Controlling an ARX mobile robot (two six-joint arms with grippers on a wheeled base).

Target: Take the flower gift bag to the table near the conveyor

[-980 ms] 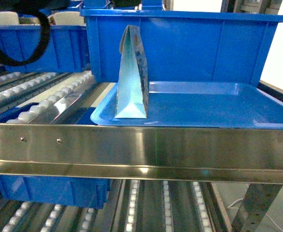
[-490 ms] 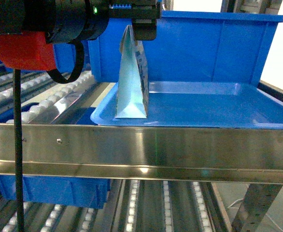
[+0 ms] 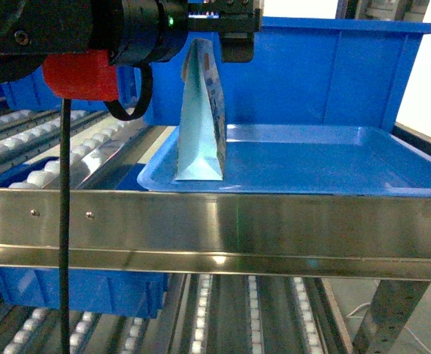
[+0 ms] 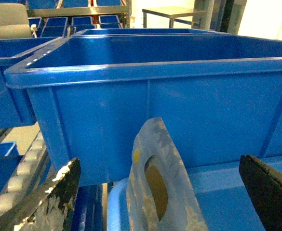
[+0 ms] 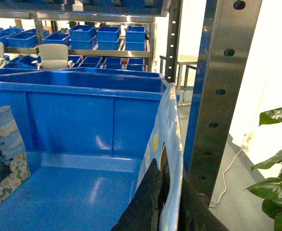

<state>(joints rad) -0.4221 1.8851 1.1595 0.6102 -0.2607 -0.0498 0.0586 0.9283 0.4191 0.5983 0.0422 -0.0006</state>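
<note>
Risk of toppling: left claw, spread wide astride the thin pale-blue paper gift bag, could knock it over on the shallow blue plastic tray.

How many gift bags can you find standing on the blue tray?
1. The gift bag stands upright at the left end of the blue tray, under the left gripper. The rest of the tray shows no other bag.

Bright white light glares at the right of every view. The steel rail shines. Close fingers look blurry.
</note>
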